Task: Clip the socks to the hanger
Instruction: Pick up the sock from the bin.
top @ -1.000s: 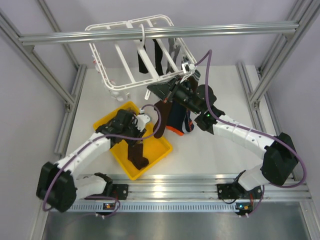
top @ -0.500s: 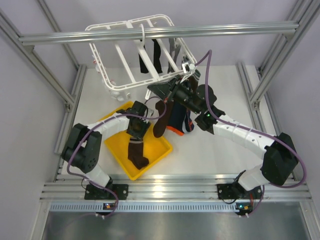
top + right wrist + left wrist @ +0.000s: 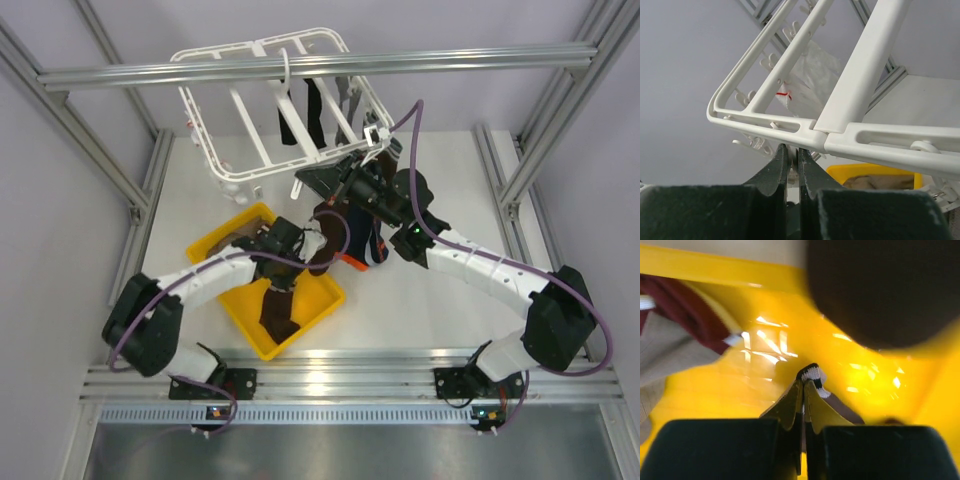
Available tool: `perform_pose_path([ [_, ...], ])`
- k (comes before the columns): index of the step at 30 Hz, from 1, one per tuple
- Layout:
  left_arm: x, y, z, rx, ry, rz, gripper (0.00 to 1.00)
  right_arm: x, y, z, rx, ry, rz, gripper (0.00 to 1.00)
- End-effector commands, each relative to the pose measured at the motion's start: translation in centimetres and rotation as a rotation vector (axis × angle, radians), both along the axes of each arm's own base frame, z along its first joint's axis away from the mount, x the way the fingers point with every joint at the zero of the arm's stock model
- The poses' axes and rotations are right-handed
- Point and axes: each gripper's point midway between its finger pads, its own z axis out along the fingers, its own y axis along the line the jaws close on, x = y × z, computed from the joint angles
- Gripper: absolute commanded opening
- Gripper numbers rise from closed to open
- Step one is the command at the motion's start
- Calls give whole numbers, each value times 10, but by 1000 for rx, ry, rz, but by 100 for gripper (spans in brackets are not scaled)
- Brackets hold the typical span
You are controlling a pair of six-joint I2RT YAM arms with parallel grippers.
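Observation:
The white hanger (image 3: 196, 128) hangs tilted at the back, with black and grey socks (image 3: 290, 120) clipped to it. My left gripper (image 3: 278, 270) is shut on a dark brown sock (image 3: 275, 310) with a black-and-white striped cuff (image 3: 812, 374), which lies in the yellow tray (image 3: 225, 300). In the left wrist view the gripper (image 3: 804, 385) pinches the cuff. My right gripper (image 3: 342, 185) is at the hanger's near edge; in the right wrist view (image 3: 790, 150) it is shut on a thin clip just under the frame (image 3: 865, 65). A brown sock and a navy orange-trimmed sock (image 3: 355, 240) hang beside it.
More socks, maroon and beige (image 3: 675, 325), lie in the tray's left part. An aluminium beam (image 3: 450, 58) crosses above the hanger, and frame posts stand at both sides. The tray shows in the right wrist view (image 3: 875, 172) below the frame.
My left arm has changed posture and its gripper has shifted a little to the right, now shut on the brown sock in the tray. The right arm has not moved.

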Motion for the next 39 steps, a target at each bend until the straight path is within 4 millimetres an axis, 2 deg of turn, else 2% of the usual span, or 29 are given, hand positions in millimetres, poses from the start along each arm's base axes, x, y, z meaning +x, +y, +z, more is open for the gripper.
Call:
perform_pose_path([
  [1,-2,-20,35,-72,-211,-276,0,7,-16,27,52,-60,-54,0],
  [2,-6,-18,38,-94,-265,-318,0,6,-16,28,53,-61,-54,0],
  [3,-10,-20,39,-110,-285,-367,16,6,-16,28,54,-63,-54,0],
  [4,-11,-18,41,-97,-324,-422,25,6,-16,27,52,-63,-53,0],
  [7,-14,-17,50,-124,-393,-441,57,5,-18,27,53,-62,-54,0],
  [8,-16,-18,56,-145,-407,-447,58,5,-18,26,50,-63,-55,0],
  [9,-23,-17,54,-149,-381,-458,59,4,-18,26,50,-63,-55,0],
  [13,-37,-9,38,-128,-285,-445,53,5,-17,26,51,-64,-55,0],
  [16,-31,-3,29,-91,-241,-344,53,6,-18,27,55,-64,-59,0],
  [21,-8,6,15,27,-179,-187,56,5,-18,26,52,-62,-56,0],
  [25,-15,8,-2,81,-48,-183,52,5,-19,26,48,-63,-61,0],
  [27,-25,4,-9,62,7,-216,48,5,-21,27,50,-66,-65,0],
  [28,-30,5,-13,62,23,-234,37,5,-21,28,50,-67,-67,0],
  [30,-36,8,-18,75,56,-255,26,5,-22,25,43,-69,-69,0],
  [31,-39,5,-18,63,68,-278,16,5,-22,25,43,-68,-72,0],
  [33,-42,3,-12,42,72,-295,8,4,-23,25,42,-69,-71,0],
  [35,-37,-5,5,-4,21,-319,0,5,-24,25,45,-69,-73,0],
  [39,-24,-15,40,-58,-108,-368,0,5,-24,26,47,-71,-75,0],
])
